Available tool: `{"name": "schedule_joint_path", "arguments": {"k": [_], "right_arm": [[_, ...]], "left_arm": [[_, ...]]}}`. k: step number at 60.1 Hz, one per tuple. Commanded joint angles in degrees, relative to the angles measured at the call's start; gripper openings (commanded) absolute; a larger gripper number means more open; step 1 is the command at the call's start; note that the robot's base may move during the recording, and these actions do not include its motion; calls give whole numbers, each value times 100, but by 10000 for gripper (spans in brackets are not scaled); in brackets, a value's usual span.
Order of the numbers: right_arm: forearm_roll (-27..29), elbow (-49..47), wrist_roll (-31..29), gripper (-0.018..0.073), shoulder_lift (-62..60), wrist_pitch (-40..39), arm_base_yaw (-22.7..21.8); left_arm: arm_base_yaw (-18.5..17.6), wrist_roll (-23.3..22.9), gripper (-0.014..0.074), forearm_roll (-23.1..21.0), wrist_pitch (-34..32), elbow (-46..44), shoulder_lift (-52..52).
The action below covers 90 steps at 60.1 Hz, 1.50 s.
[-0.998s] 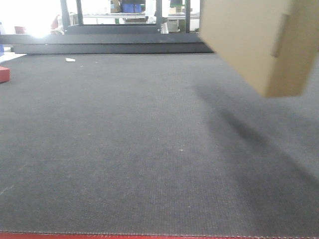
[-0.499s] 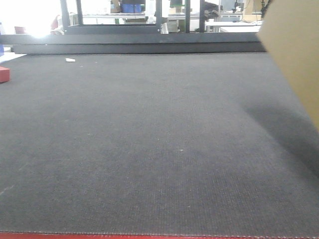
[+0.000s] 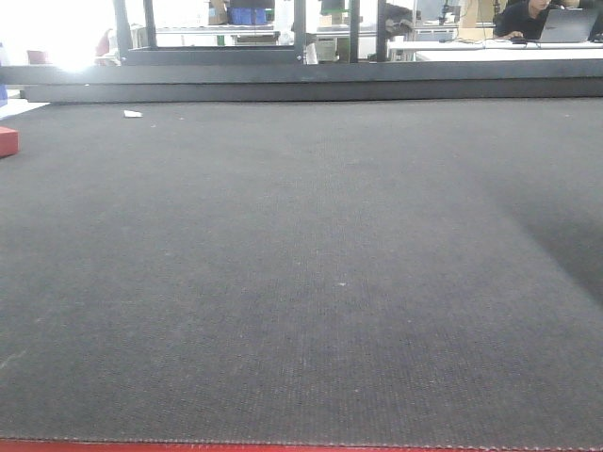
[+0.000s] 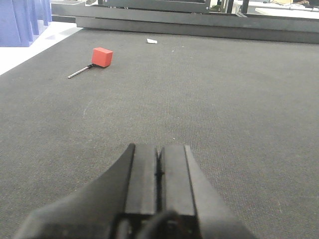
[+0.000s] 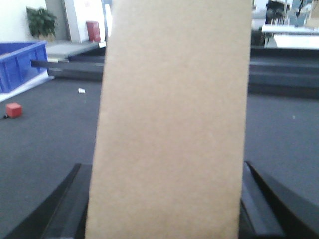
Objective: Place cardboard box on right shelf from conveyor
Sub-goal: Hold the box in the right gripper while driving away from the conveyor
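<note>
Cardboard box [image 5: 174,114] is clamped between the dark fingers [image 5: 70,204] of the right gripper [image 5: 167,209]; one finger presses on each long side. The box stands on end in the right wrist view, its plain tan face filling the middle of the picture and running out past the top and bottom edges. The gripper points level across the conveyor belt [image 5: 45,134] toward the dark rail [image 5: 284,74] at the back; whether the lower end of the box touches the belt cannot be told.

Left gripper [image 4: 158,149] has its fingers [image 4: 144,174] pressed together with nothing between them; it points forward, nearly level, low over the belt surface, and no contact with the belt is visible.

Belt surface in the front view: dark grey textured weave with a red front edge [image 3: 283,446] along the bottom; a soft shadow [image 3: 570,240] lies across the right side.

Loose items on the belt: a red block [image 4: 102,57] at far left with a thin rod [image 4: 79,73] projecting from it; a white scrap [image 4: 151,41] lies near the back rail, well apart from the block.

Surroundings: a blue bin [image 5: 20,62] beside the belt on the left; a potted plant [image 5: 42,20] beyond it; a person [image 3: 528,17] at a laptop [image 3: 568,24] behind the rail at upper right.
</note>
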Motion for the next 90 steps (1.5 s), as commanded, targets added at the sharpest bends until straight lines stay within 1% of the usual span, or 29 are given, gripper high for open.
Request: {"name": "schedule_joint_path", "arguments": {"k": [1, 90], "right_arm": [[-55, -155, -63, 111, -51, -621, -47], [-55, -148, -63, 111, -57, -632, -47]], "left_arm": [[-38, 1, -116, -34, -487, 47, -83], [-38, 1, -115, -34, -487, 47, -83]]}}
